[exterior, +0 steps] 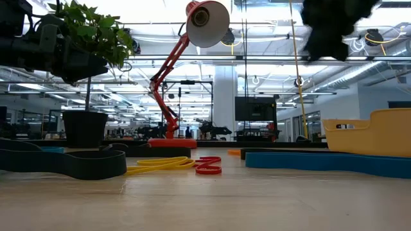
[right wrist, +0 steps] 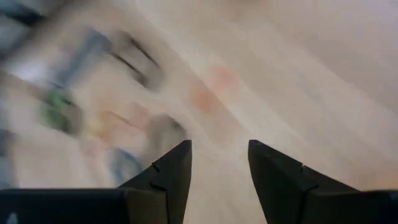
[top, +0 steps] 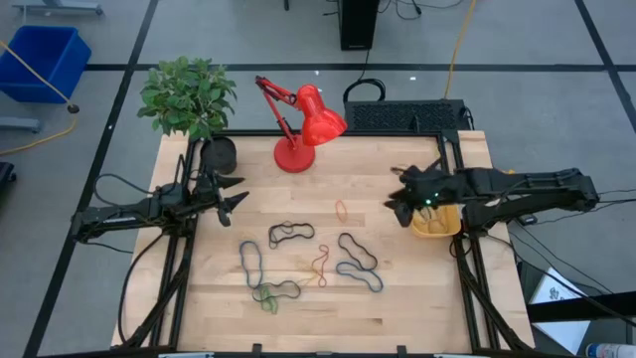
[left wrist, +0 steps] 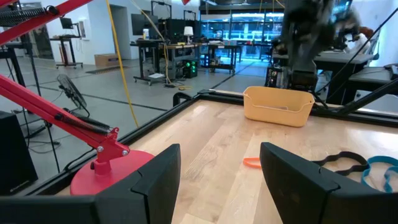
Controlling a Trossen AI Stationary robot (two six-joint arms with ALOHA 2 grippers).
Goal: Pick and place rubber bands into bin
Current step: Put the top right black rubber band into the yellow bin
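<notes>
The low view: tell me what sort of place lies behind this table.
Most likely a big open robotics lab or workshop. Past the red desk lamp and potted plant run exposed ceiling pipes and strip lights, glass partitions, and benches with equipment; the left wrist view shows the same benches.

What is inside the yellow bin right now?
From above, the right gripper and arm cover much of the bin. The left wrist view shows only its outer wall and rim. A few pale rubber bands inside can be seen from above.
</notes>
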